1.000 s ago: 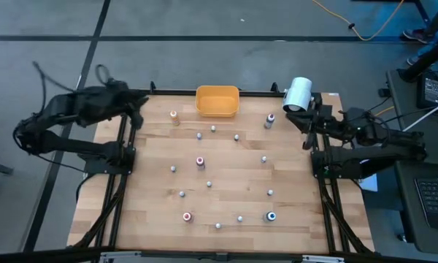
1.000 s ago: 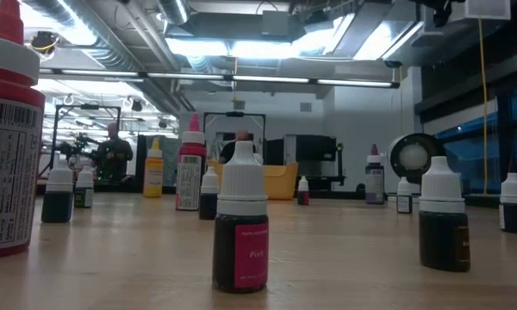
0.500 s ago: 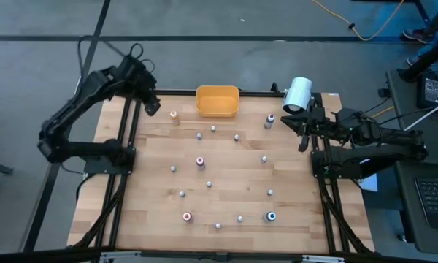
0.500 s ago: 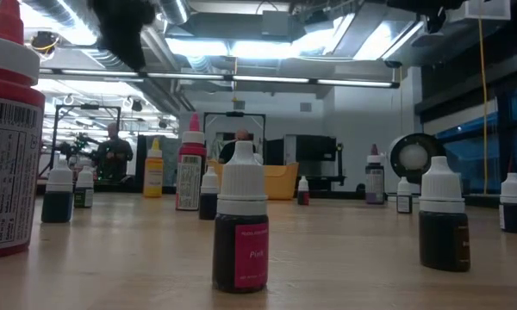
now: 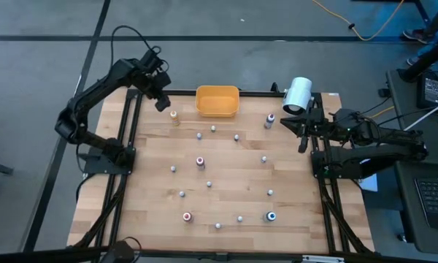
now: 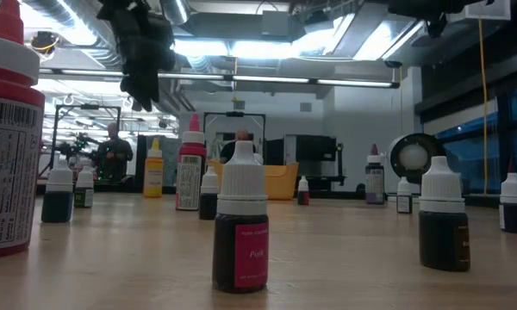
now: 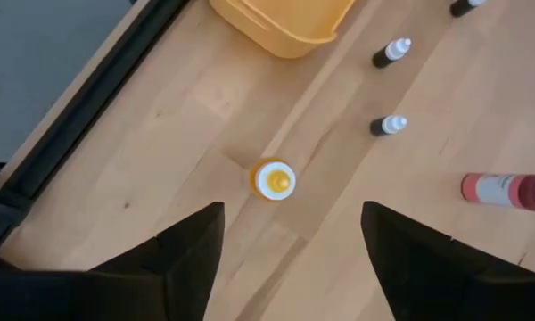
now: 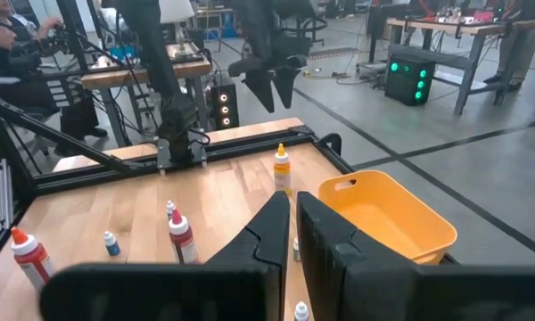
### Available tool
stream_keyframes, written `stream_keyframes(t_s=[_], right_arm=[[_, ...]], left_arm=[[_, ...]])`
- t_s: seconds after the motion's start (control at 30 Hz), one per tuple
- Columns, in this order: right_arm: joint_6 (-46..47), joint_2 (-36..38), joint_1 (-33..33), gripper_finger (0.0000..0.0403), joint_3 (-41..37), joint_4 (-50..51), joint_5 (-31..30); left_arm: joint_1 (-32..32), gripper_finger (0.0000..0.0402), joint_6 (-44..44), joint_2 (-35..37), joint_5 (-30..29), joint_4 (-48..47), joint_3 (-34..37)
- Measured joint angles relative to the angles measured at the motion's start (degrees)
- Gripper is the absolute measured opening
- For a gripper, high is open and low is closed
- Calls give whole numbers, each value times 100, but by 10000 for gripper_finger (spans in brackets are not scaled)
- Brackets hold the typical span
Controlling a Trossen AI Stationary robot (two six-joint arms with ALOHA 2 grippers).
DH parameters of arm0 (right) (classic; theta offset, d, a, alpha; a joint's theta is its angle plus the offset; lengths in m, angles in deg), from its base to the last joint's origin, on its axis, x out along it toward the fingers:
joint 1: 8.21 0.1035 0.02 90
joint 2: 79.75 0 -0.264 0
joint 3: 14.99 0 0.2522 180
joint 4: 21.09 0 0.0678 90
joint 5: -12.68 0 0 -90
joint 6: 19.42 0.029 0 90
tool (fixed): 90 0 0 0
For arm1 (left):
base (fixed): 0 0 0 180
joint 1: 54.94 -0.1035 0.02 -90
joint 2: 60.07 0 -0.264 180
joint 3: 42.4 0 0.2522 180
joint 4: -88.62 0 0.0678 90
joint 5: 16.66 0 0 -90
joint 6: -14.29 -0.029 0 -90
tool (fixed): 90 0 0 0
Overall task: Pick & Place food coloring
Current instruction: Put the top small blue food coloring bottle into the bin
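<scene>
Food coloring bottles (image 5: 200, 161) seemingly upright; left gripper (image 7: 285, 245) spread, right gripper (image 8: 292, 227) closed.

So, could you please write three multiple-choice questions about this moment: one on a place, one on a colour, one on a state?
1. Where is the left tool?
A. above the table's far left corner, near the yellow-capped bottle
B. inside the bowl
C. at the near edge

2. What colour is the bowl?
A. blue
B. orange
C. green

3. How are the left tool's fingers?
A. shut on a bottle
B. spread open, holding nothing
C. shut on the bowl

Answers: 1 A, the high view shows it by that corner, beside the bottle. 2 B, it shows orange from above. 3 B, the left wrist view shows two fingers wide apart with the bottle standing free beyond them.
</scene>
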Motion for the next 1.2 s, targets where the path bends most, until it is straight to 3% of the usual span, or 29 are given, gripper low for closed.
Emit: stream_keyframes(t_s=[0.4,0.93,1.2], right_arm=[[-26,0,0,30,0,20,-2],[-49,0,0,30,-2,319,-4],[-60,0,0,30,-2,319,-7]], left_arm=[[129,265,-83,-86,7,121,0],[1770,265,4,-86,-5,1188,0],[2107,265,-8,-110,-97,1289,0]])
